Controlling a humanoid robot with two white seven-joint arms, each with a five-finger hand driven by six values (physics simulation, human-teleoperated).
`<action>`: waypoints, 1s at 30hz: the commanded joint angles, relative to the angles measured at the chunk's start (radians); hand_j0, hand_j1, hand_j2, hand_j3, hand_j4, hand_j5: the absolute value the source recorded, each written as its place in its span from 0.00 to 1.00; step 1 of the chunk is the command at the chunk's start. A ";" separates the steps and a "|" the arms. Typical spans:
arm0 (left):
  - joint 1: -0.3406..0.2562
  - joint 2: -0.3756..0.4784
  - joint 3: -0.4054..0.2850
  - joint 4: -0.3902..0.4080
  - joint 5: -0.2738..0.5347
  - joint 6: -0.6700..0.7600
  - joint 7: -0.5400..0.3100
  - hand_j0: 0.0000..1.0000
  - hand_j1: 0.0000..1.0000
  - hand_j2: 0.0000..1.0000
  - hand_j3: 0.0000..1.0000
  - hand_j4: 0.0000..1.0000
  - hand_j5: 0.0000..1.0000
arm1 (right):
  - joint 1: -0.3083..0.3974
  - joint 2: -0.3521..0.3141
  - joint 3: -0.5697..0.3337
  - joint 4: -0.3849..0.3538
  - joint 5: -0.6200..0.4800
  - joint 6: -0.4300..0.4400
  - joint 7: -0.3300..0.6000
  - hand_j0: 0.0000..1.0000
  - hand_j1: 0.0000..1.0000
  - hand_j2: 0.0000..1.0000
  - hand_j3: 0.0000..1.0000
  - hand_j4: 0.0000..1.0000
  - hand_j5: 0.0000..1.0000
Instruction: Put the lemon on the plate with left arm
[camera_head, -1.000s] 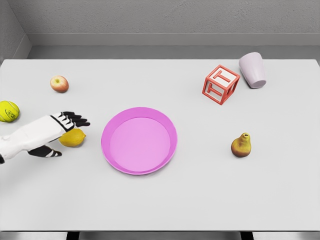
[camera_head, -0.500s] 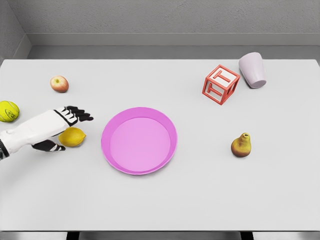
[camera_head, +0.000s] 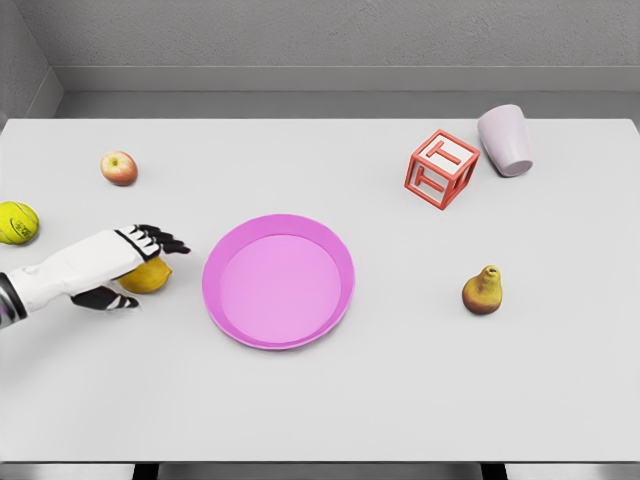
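Note:
The yellow lemon (camera_head: 150, 277) lies on the white table, left of the pink plate (camera_head: 278, 281) and a short gap away from its rim. My left hand (camera_head: 152, 270) comes in from the left edge and sits over the lemon, hiding its upper left part. The black fingers (camera_head: 160, 240) stretch out flat above the fruit. The thumb (camera_head: 108, 298) lies on the near side, on the table beside it. The hand is open and does not grasp the lemon. The plate holds nothing. My right arm is out of view.
A tennis ball (camera_head: 17, 222) sits at the left edge and a red apple (camera_head: 119, 168) behind the hand. On the right are a red letter cube (camera_head: 440, 168), a tipped lilac cup (camera_head: 505, 140) and a brown pear (camera_head: 483, 291).
The left hand has settled lower over the lemon and now covers more of it. The lemon and the plate stay where they were.

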 joint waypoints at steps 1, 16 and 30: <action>0.000 0.002 -0.001 0.016 0.008 0.001 0.001 0.93 0.93 0.93 0.93 0.93 0.93 | 0.000 0.000 0.001 0.000 0.000 0.000 0.000 1.00 1.00 1.00 1.00 1.00 1.00; -0.003 0.005 -0.006 0.011 -0.006 0.001 -0.056 0.43 0.43 0.43 0.43 0.43 0.43 | 0.000 0.000 0.001 0.000 0.000 0.000 0.000 1.00 1.00 1.00 1.00 1.00 1.00; -0.060 -0.001 0.008 -0.087 0.000 0.001 -0.056 0.40 0.40 0.40 0.40 0.40 0.40 | 0.000 0.000 -0.001 0.000 0.000 0.000 0.000 1.00 1.00 1.00 1.00 1.00 1.00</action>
